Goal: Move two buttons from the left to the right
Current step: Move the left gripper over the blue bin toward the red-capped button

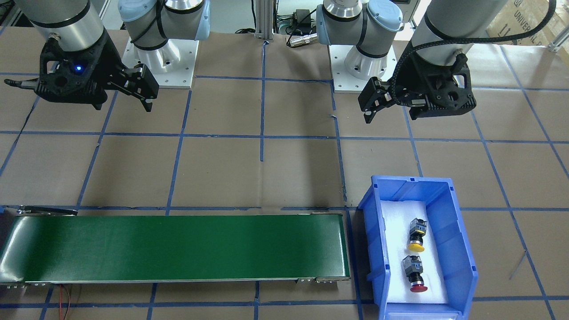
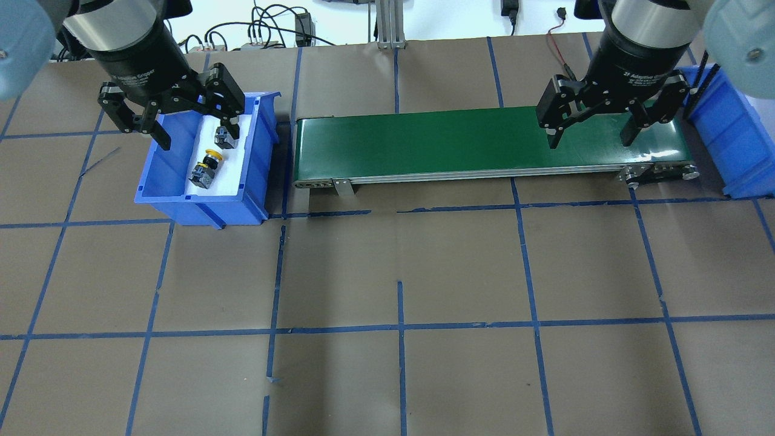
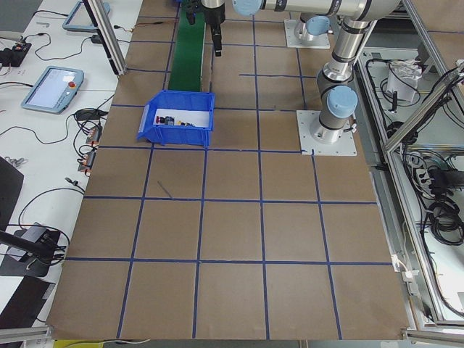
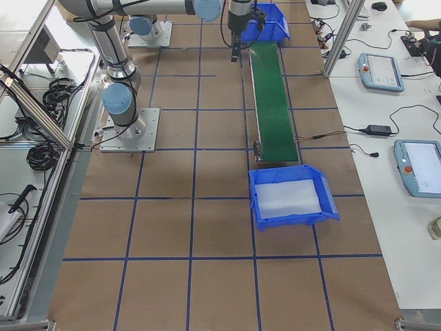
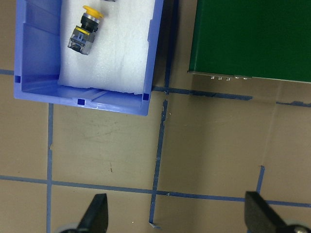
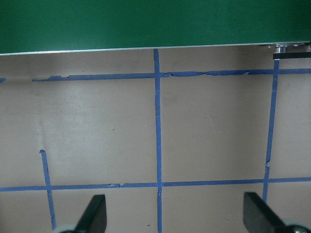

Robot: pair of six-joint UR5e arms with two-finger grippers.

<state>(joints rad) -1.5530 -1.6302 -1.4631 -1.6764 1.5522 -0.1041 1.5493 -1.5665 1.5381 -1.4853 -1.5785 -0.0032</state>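
left gripper (image 2: 198, 136) is hovering spread near the bin (image 2: 151, 184), lining up on the buttons (image 2: 206, 167); right gripper (image 2: 590, 141) is hanging spread near the belt (image 2: 424, 142).

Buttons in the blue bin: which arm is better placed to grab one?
Left. The left pincer hangs open near the blue bin holding the yellow button and red button; the right pincer is by the green belt's far end.

Bright, even light; mostly sharp.
Soft shadows on the table (image 2: 460, 266); pale sheen along the green belt (image 1: 178, 248).
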